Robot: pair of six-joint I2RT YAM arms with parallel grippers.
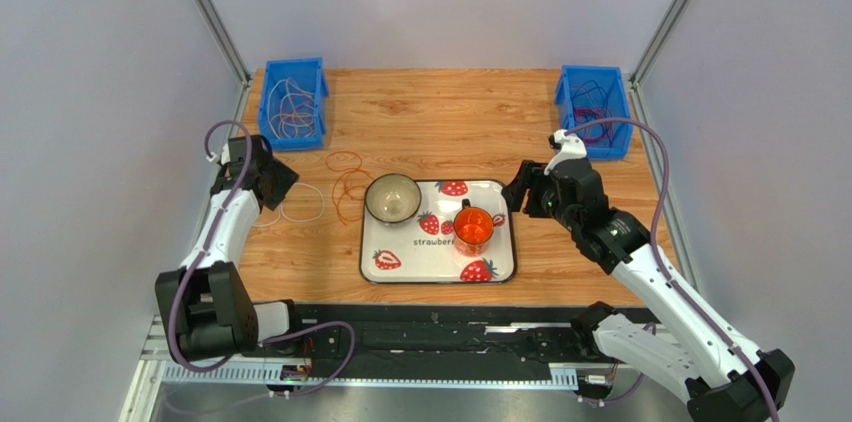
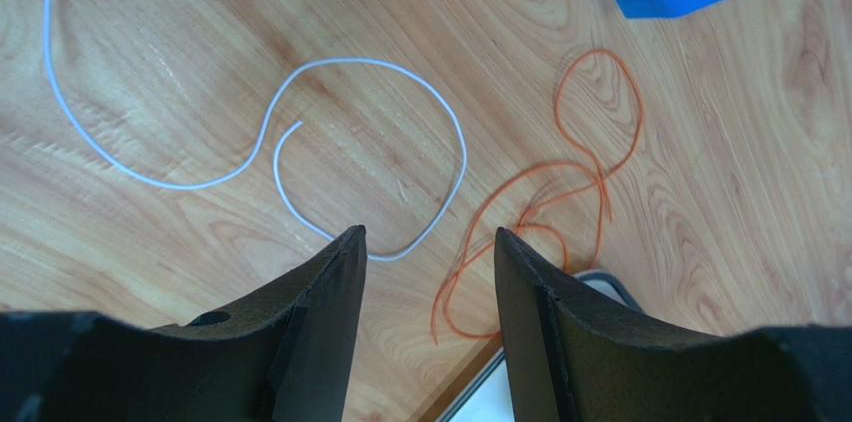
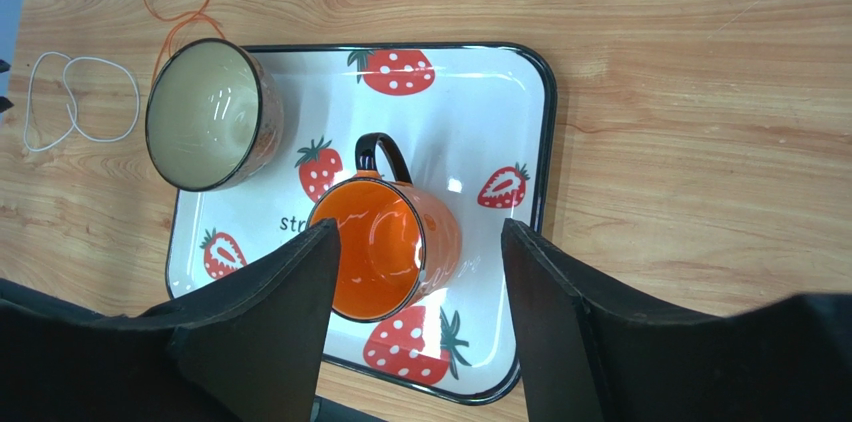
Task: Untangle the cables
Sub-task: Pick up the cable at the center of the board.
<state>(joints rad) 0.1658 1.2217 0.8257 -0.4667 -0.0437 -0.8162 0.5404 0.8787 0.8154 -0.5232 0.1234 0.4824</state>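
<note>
A white cable (image 1: 322, 204) lies in loose loops on the wooden table, left of the tray. An orange cable (image 1: 340, 197) curls beside it, up against the tray's left edge. My left gripper (image 1: 272, 180) hovers over them, open and empty. In the left wrist view its jaws (image 2: 430, 237) stand apart above bare wood, with the white cable (image 2: 463, 142) and the orange cable (image 2: 640, 112) just ahead. My right gripper (image 1: 520, 192) is open and empty above the tray's right side. In the right wrist view it (image 3: 420, 232) frames the orange mug (image 3: 385, 252).
A strawberry-print tray (image 1: 420, 252) holds a cream bowl (image 1: 392, 198) and the orange mug (image 1: 472, 227). A blue bin (image 1: 293, 102) at the back left holds several light cables. A blue bin (image 1: 596, 107) at the back right holds dark and purple ones.
</note>
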